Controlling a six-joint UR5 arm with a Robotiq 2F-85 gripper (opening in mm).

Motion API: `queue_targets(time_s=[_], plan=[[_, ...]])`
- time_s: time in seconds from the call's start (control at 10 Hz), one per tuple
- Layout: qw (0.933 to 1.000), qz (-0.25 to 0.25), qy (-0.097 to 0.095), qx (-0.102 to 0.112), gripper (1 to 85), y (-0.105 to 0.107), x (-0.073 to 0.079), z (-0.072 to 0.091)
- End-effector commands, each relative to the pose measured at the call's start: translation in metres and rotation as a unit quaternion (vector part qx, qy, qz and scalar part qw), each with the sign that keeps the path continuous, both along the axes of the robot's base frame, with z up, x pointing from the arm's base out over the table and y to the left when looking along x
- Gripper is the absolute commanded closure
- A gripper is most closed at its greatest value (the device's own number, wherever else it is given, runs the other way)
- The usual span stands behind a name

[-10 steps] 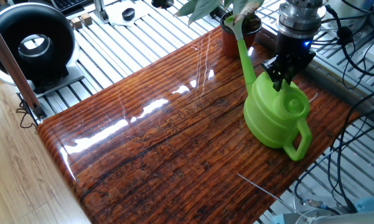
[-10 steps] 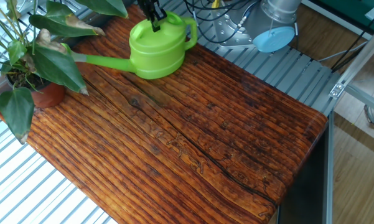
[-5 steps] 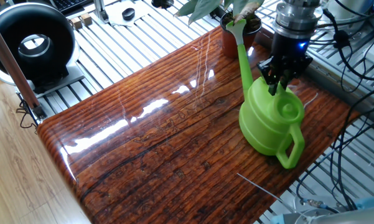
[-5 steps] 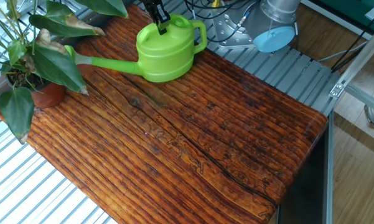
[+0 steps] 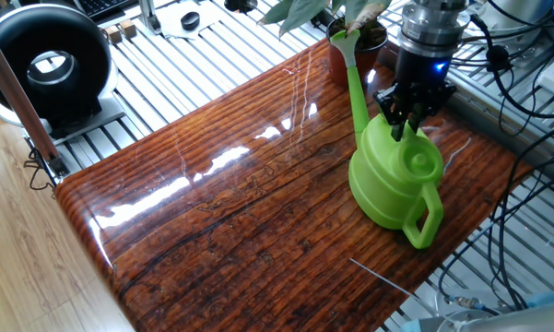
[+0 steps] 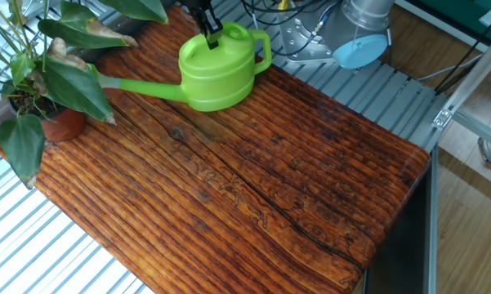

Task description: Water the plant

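1 plant [image 6: 45, 77], broad dark leaves, round terracotta pot, at the wooden table's [image 5: 240, 221] far corner. Beside it, 1 glossy lime plastic watering can [image 5: 392, 180], spout touching foliage. 1 gripper [image 5: 401, 124] clamped on its top rim.

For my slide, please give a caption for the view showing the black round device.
Gripper holds green watering can, spout reaching the potted plant.

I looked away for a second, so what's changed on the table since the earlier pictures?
The gripper, clamped on the watering can's top rim, has dragged the can along the table, away from the plant, so the spout tip has drawn back from the pot. The plant and the wooden table stayed put.
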State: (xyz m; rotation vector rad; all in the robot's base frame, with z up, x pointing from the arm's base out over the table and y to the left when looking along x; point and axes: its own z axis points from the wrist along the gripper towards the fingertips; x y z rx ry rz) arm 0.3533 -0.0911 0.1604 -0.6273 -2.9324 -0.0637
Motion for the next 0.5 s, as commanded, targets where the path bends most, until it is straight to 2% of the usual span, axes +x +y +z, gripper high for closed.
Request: queue_targets(time_s=[0.0,0.4], plan=[[0.9999,0.004,-0.009,-0.001,84.3,-0.0019,0.0074,-0.0021],[0.9997,0.019,-0.016,-0.006,84.3,-0.0055,0.0122,-0.0044]])
